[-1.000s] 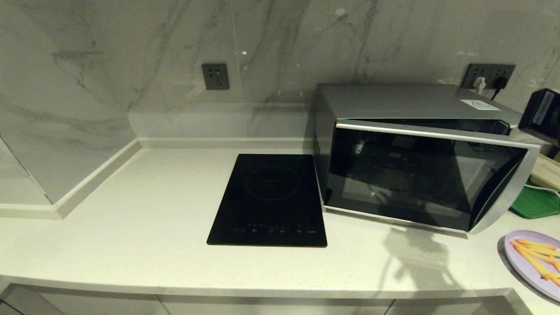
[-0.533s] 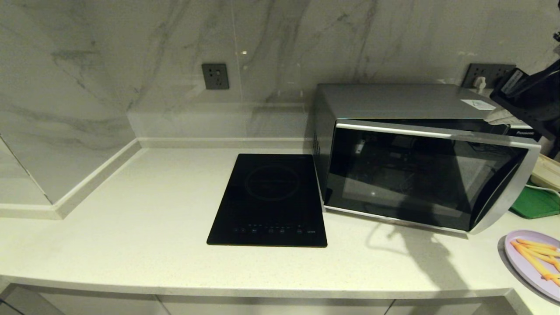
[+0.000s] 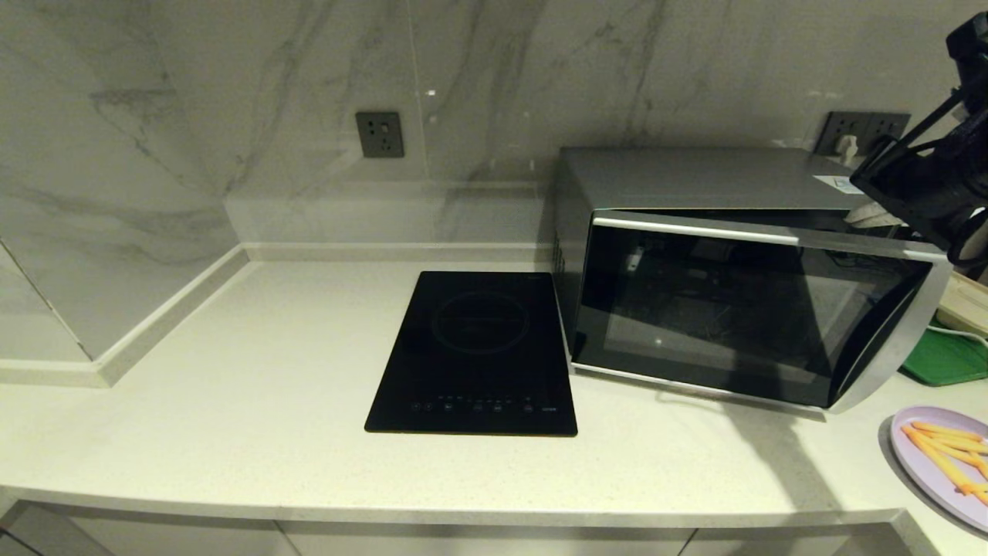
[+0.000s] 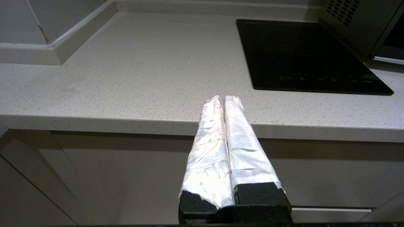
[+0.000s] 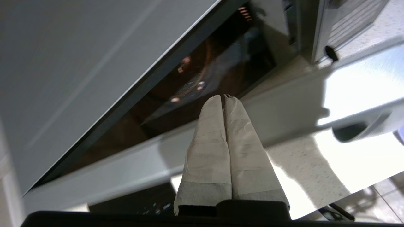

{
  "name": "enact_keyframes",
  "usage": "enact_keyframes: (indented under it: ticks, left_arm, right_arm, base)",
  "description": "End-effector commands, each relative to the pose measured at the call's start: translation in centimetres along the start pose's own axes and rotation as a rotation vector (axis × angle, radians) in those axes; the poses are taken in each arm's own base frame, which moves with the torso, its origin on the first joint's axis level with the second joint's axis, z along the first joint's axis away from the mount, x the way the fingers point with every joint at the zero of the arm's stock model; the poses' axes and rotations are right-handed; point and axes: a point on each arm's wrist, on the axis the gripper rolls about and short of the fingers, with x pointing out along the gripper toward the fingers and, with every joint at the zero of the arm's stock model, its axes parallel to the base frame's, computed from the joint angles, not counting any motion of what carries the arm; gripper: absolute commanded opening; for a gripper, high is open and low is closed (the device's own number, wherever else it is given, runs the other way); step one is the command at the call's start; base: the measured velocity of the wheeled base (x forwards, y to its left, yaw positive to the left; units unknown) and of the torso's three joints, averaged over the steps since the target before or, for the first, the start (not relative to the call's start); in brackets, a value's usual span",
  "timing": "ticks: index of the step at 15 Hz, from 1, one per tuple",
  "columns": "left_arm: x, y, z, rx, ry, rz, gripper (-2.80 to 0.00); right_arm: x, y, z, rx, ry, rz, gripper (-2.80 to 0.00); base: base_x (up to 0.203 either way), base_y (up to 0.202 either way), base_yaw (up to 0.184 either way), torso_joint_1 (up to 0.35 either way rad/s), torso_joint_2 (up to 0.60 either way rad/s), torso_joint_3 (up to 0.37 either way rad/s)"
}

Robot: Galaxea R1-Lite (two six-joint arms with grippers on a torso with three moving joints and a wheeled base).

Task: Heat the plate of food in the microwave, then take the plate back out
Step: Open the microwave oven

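Microwave (image 3: 741, 301) door is seen ajar; the right gripper (image 3: 868, 216), fingers closed on nothing, is positioned at its top right edge. Plate of food (image 3: 938, 463) is located on the counter (image 3: 231, 401), not yet loaded. Left gripper (image 4: 224, 99) is parked closed.

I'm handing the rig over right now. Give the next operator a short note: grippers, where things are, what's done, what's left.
Right gripper: shut, empty, at the top right corner of the microwave, above its door.
Left gripper: shut, empty, parked low in front of the counter edge.
Door is ajar, swung partway out.
Plate of food sits on the counter, in front and right of the microwave.
Done: door started open.
Left: open fully, load plate, close, heat, take plate out.
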Motion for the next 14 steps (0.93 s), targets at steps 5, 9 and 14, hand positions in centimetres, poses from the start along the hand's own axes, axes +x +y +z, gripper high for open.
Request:
enact_keyframes:
  ticks: [5,9,14]
  left_arm:
    - [0.0,0.0,0.0,-0.001,-0.001,0.001,-2.8]
    - [0.0,0.0,0.0,-0.001,-0.001,0.001,-2.8]
    - [0.0,0.0,0.0,-0.001,-0.001,0.001,-2.8]
  right_arm:
    - [2.9,-0.3,0.1,-0.013,0.014,-0.031,-2.8]
    - [3.0,-0.4,0.0,-0.013,0.034,-0.019,-2.8]
    - [0.8,-0.8,-0.1,-0.017,0.073,-0.008,-2.8]
  base:
    - [0.0,0.0,0.0,0.0,0.0,0.0]
    - [0.0,0.0,0.0,0.0,0.0,0.0]
    - [0.0,0.0,0.0,0.0,0.0,0.0]
